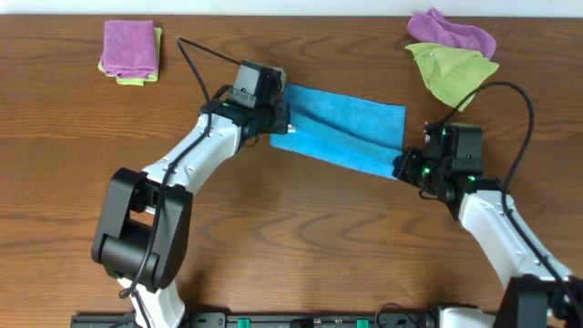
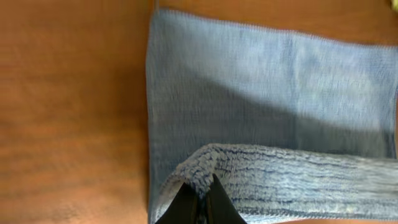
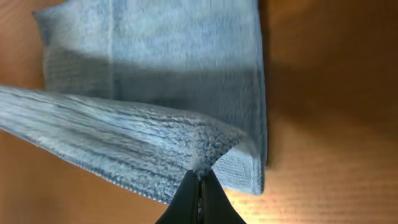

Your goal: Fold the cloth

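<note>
The sky-blue cloth (image 1: 342, 129) lies on the wooden table between my two grippers, its near edge lifted and partly folded over. My left gripper (image 1: 278, 123) is shut on the cloth's near left corner; in the left wrist view the jaws (image 2: 199, 190) pinch a bunched corner of terry above the flat layer (image 2: 267, 87). My right gripper (image 1: 405, 166) is shut on the near right corner; in the right wrist view the jaws (image 3: 200, 180) pinch a raised fold, with the rest of the cloth (image 3: 180, 56) lying flat beyond. A small white tag (image 1: 292, 129) shows by the left gripper.
A folded purple cloth on a yellow-green cloth (image 1: 130, 50) sits at the back left. A crumpled purple cloth (image 1: 453, 32) and a yellow-green cloth (image 1: 451, 71) lie at the back right, close behind the right arm. Bare wood lies in front of the cloth.
</note>
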Controlling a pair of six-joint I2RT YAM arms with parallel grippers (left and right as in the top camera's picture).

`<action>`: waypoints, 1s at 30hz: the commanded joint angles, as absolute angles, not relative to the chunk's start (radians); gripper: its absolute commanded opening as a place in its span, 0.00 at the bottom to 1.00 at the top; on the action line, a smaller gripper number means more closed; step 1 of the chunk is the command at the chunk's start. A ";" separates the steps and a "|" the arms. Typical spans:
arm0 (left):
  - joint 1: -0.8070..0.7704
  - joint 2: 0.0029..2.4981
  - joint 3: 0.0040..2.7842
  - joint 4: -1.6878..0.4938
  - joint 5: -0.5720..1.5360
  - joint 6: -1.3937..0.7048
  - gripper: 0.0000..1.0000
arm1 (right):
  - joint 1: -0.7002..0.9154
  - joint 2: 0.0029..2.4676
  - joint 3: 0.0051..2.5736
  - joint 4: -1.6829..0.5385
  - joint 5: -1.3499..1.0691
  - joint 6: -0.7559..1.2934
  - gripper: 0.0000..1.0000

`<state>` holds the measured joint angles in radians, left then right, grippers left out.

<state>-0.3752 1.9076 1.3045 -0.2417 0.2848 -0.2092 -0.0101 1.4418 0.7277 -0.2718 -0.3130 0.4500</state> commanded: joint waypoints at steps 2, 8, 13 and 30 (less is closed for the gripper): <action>-0.311 1.917 1.320 -0.182 0.272 -0.179 0.06 | -0.003 1.543 0.847 -0.266 -0.249 0.406 0.01; -0.265 1.995 1.389 -0.103 0.373 -0.179 0.06 | -0.003 1.709 1.053 -0.331 -0.178 0.391 0.02; -0.265 2.111 1.542 -0.141 0.424 -0.172 0.06 | -0.003 1.776 1.142 -0.386 -0.109 0.447 0.02; -0.261 2.278 1.771 -0.299 0.508 -0.073 0.06 | -0.008 1.799 1.159 -0.359 -0.001 0.492 0.02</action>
<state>-0.2832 2.2627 1.7485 -0.2916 0.5468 -0.1276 0.0032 1.7752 1.1461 -0.3637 -0.0631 0.4751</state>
